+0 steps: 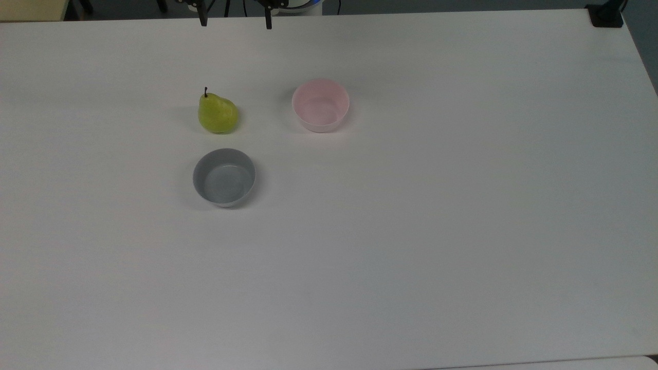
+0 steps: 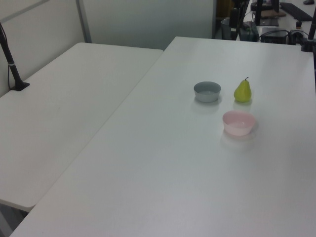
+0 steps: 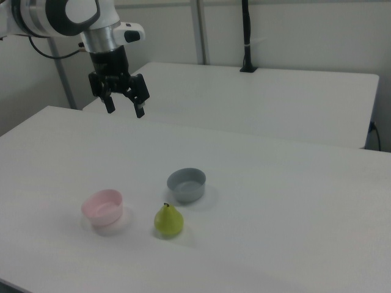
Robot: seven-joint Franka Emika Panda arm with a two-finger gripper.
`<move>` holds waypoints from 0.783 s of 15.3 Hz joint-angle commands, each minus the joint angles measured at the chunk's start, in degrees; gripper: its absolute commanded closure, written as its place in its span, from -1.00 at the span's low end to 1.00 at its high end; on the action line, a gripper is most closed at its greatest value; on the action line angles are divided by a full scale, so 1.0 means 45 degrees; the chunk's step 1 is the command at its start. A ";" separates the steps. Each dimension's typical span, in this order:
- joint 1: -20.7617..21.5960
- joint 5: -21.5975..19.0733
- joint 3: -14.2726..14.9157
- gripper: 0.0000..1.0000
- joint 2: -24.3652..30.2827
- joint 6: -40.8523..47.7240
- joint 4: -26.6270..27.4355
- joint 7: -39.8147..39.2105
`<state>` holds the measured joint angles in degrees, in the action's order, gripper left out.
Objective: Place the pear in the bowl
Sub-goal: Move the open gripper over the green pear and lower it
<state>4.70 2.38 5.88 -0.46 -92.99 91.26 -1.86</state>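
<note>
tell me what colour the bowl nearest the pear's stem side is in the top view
Pale pink. The pink bowl shows best in the top view, right of the pear.

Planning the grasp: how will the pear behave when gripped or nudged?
The pear stands upright on a rounded base, so a nudge would probably tip and roll it. Its smooth, tapering skin may slip between closing fingers; gripping the wide belly seems safer.

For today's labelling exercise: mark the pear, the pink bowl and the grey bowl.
pear [image 1: 218, 115], top view, middle of its yellow-green body.
pink bowl [image 1: 320, 94], top view, inner far wall.
grey bowl [image 3: 186, 185], right view, front outer wall.
</note>
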 commanded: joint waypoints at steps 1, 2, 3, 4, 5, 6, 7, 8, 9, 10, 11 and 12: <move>0.0030 -0.0060 0.0002 -1.00 0.0375 0.0391 0.0131 -0.0250; 0.0029 -0.0060 0.0002 -1.00 0.0376 0.0391 0.0131 -0.0251; 0.0029 -0.0060 0.0002 -1.00 0.0376 0.0391 0.0131 -0.0251; 0.0029 -0.0060 0.0002 -1.00 0.0376 0.0391 0.0131 -0.0251; 0.0029 -0.0060 0.0002 -1.00 0.0395 0.0391 0.0150 -0.0251; 0.0029 -0.0060 0.0002 -1.00 0.0376 0.0391 0.0151 -0.0251; 0.0029 -0.0060 0.0002 -1.00 0.0395 0.0391 0.0151 -0.0251; 0.0029 -0.0060 0.0002 -1.00 0.0396 0.0391 0.0189 -0.0251; 0.0029 -0.0060 0.0002 -1.00 0.0396 0.0391 0.0248 -0.0270; 0.0029 -0.0060 0.0002 -1.00 0.0396 0.0391 0.0248 -0.0290; -0.0009 -0.0060 0.0002 -1.00 0.0396 0.0372 0.0248 -0.0425; -0.0068 -0.0060 0.0002 -1.00 0.0396 0.0372 0.0268 -0.0968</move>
<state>4.70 2.38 5.88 -0.05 -92.99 91.41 -2.08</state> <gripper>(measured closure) 0.000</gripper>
